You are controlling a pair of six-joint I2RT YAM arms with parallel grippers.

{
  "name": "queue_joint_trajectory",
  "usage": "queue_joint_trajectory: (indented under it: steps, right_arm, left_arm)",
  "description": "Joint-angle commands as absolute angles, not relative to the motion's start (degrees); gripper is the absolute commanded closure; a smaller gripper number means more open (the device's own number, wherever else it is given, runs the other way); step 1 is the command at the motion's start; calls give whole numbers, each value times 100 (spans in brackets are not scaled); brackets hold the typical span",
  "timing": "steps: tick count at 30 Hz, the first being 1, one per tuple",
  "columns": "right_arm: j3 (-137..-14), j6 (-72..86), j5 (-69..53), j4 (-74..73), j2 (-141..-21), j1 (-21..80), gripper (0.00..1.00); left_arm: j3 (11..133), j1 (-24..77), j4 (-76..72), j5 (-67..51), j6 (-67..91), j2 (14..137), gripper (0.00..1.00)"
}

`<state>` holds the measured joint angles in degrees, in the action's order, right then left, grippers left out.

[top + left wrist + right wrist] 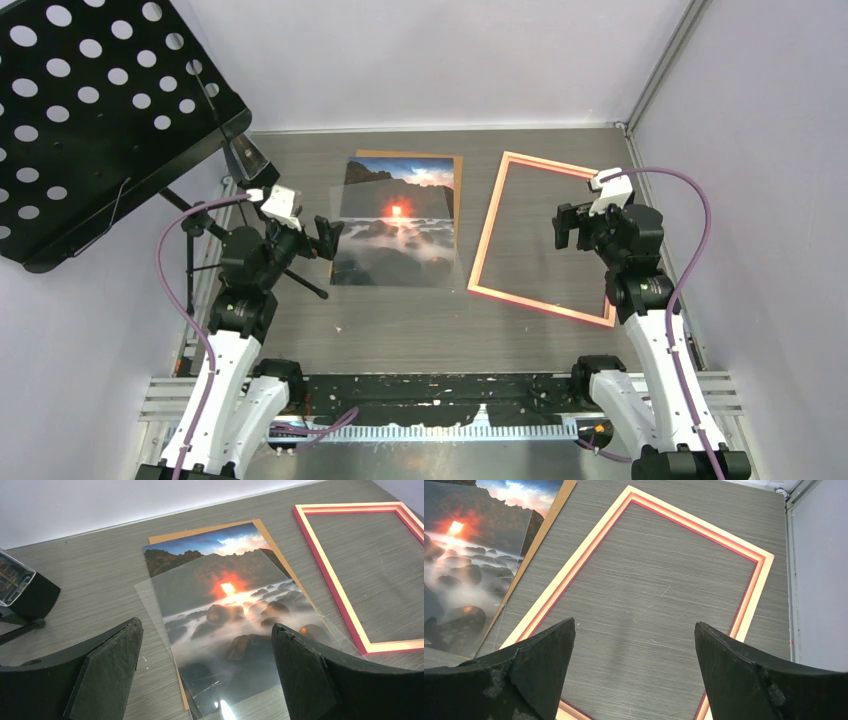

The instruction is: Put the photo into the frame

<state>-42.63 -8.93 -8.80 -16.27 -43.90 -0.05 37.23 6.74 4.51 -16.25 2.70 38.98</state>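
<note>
Lying apart: photo [398,215], seemingly under film; frame [545,236].

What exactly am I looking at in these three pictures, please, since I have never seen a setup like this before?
You are seeing two white and black robot arms bolted at the near edge of a grey wood-grain table. The wide picture comes from a fixed camera above and behind them. The other two come from small cameras on each wrist, so the dark wedges at the bottom are that arm's own fingers.

The left gripper hovers open over a glossy sunset photo, which lies on a plain brown backing board with a clear sheet partly over it. The right gripper hovers open over an empty pink-orange picture frame, lying flat beside the photo. A black perforated music stand stands at the far left. Neither gripper holds anything.
</note>
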Motion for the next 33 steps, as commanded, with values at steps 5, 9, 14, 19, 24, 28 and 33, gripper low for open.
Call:
queue_joint_trajectory:
  steps: [5, 9, 14, 19, 24, 28, 33]
  right_arm:
    - [-4297, -969, -1070, -1396, -4351, -9, 5]
    - [-4347, -933, -1129, -1448, -4369, -8, 4]
    - [-4374, -964, -1108, -1501, -4376, 0, 5]
    - [-4547, -1030, -1273, -1608, -4541, -1, 5]
    - [-4815, -1069, -1098, -1671, -4908, 592, 5]
    - [-5077, -1171, -620, -1541, -5263, 1423, 5]
    - [-5365, -854, -837, -1084, -5882, 1940, 5]
  left_arm:
    - [3765, 677, 313, -1494, 196, 3818, 1]
    - [3822, 677, 412, -1438, 177, 3813, 1]
    - [3904, 677, 544, -1404, 180, 3808, 1]
    - [3966, 677, 689, -1506, 150, 3816, 1]
    - [4090, 678, 867, -1513, 157, 3933, 1]
    - [4066, 684, 844, -1469, 255, 4091, 1]
    - [4037, 756, 893, -1490, 242, 4361, 1]
